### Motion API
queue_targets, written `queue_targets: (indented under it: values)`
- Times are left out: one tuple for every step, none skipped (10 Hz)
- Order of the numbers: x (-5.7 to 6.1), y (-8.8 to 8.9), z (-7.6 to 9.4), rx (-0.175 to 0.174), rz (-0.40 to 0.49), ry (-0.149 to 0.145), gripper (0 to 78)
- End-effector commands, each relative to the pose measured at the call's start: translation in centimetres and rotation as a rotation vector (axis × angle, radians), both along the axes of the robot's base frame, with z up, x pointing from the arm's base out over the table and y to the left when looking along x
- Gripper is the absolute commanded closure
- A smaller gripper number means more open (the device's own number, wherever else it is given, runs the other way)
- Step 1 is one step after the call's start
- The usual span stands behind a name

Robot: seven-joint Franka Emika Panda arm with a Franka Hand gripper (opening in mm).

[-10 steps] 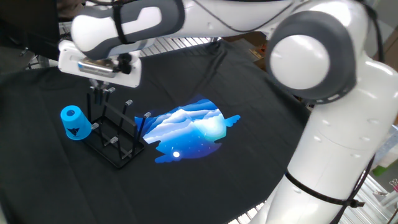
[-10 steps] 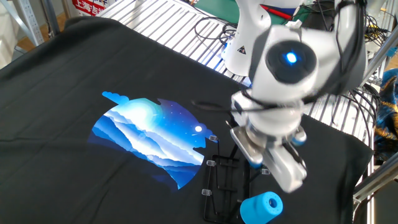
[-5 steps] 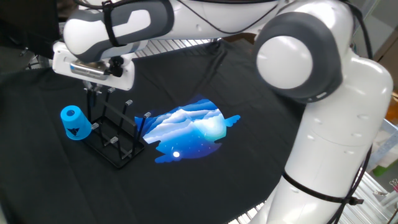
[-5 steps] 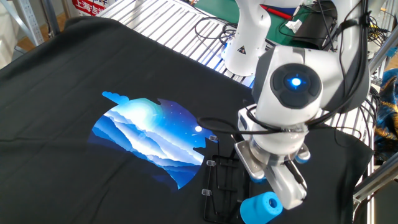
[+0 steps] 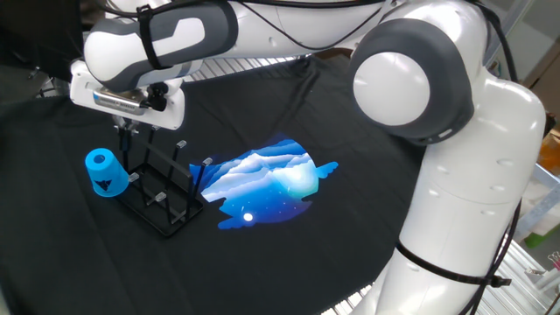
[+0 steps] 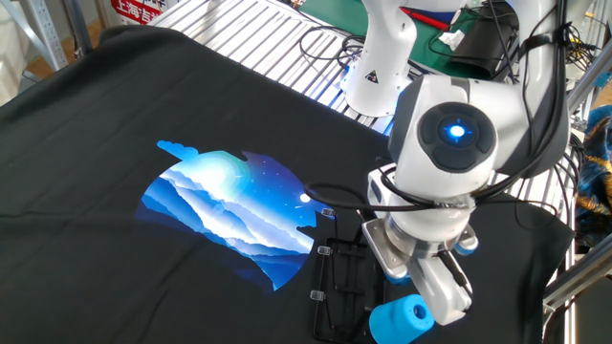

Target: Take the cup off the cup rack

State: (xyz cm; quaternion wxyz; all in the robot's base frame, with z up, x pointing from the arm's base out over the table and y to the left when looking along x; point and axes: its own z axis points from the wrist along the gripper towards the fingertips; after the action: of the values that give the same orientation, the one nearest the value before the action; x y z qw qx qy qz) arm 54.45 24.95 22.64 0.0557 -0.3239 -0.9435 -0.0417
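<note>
Black cloth covers the bench (image 5: 367, 131), and a blue and white mountain print (image 5: 267, 181) sits in the middle of it. We see the small bright blue plastic cup (image 5: 103, 172) hanging on the outer end of the low black wire cup rack (image 5: 162, 191). The cup lies tipped on its side on a peg. Its narrow closed end points up and away from the rack, and its wide mouth faces the rack. A dark triangle mark shows on its side. In the other fixed view the cup (image 6: 401, 317) is near the bottom edge of the picture, with its long line running almost flat.

Our white claw (image 5: 136, 131) hangs just above the rack's back pegs, beside the cup but not touching it. Its fingers are together.

Bare cloth lies open in front of the rack. A metal grid (image 6: 239, 38) runs along the bench's far edge.
</note>
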Motion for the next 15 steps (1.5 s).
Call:
queue_targets:
  values:
    - [0.06, 0.07, 0.09, -0.002, 0.003, -0.008, 77.6]
    - [0.06, 0.06, 0.09, 0.001, 0.008, -0.009, 77.6]
    - [0.06, 0.06, 0.09, 0.001, 0.008, -0.010, 77.6]
    - [0.06, 0.06, 0.09, 0.000, 0.019, -0.020, 77.6]
    - [0.06, 0.06, 0.09, 0.003, 0.048, -0.023, 77.6]
    - [0.06, 0.06, 0.09, 0.004, 0.078, -0.032, 77.6]
    - [0.06, 0.06, 0.09, 0.000, 0.113, -0.038, 77.6]
    - [0.06, 0.06, 0.09, -0.001, 0.132, -0.038, 77.6]
    - [0.06, 0.06, 0.09, -0.001, 0.135, -0.038, 77.6]
    - [0.06, 0.06, 0.09, 0.002, 0.164, -0.037, 77.6]
    - [0.06, 0.06, 0.09, 0.001, 0.165, -0.030, 77.6]
    - [0.06, 0.06, 0.09, -0.001, 0.163, -0.028, 77.6]
    - [0.06, 0.06, 0.09, -0.006, 0.174, -0.022, 77.6]
    - [0.06, 0.06, 0.09, -0.003, 0.181, -0.017, 77.6]
    - [0.06, 0.06, 0.09, -0.003, 0.181, -0.017, 0.1]
